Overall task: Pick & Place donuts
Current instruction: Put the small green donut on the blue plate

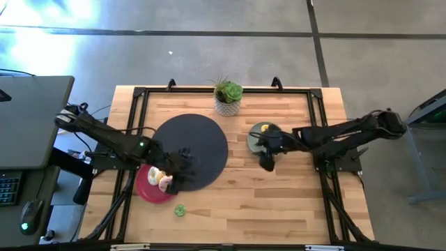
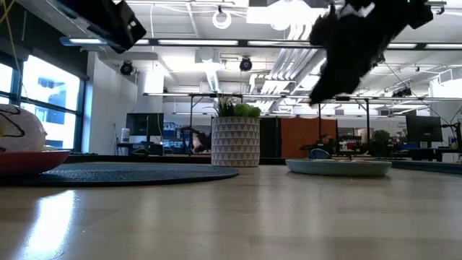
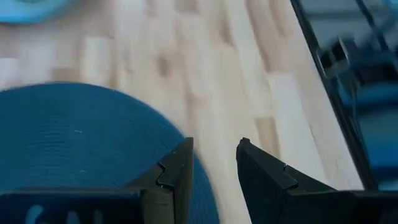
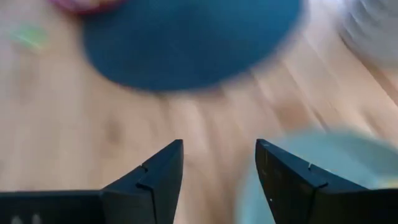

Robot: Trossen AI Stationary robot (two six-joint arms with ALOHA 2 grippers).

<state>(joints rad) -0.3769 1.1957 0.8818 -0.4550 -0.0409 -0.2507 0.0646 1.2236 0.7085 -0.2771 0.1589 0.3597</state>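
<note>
From the high view I am seeing the left gripper [image 1: 182, 166] hanging over the near edge of the dark round mat [image 1: 189, 150], right beside the pink plate [image 1: 146, 188], where two pale donuts [image 1: 162, 179] are sitting touching each other. A small green donut [image 1: 180, 210] is lying alone on the bare wooden table [image 1: 279, 202], just in front of that plate, so I am judging the job as partly done with that one left to collect. The right gripper [image 1: 267, 162] is hovering at the near rim of the grey-green plate [image 1: 254, 139], which is carrying something yellow and green that I cannot identify. A potted plant [image 1: 228, 96] is standing at the far edge. In the low view I am looking across at the plant's white pot, the grey-green plate to its right, and a rounded cream shape on the pink plate's rim at far left; the right arm is looming dark overhead. In the left wrist view the fingers are parted with nothing between them, over the mat's edge and bare wood. In the right wrist view the fingers are likewise spread and empty, with the grey-green plate beneath and the mat beyond.
</note>
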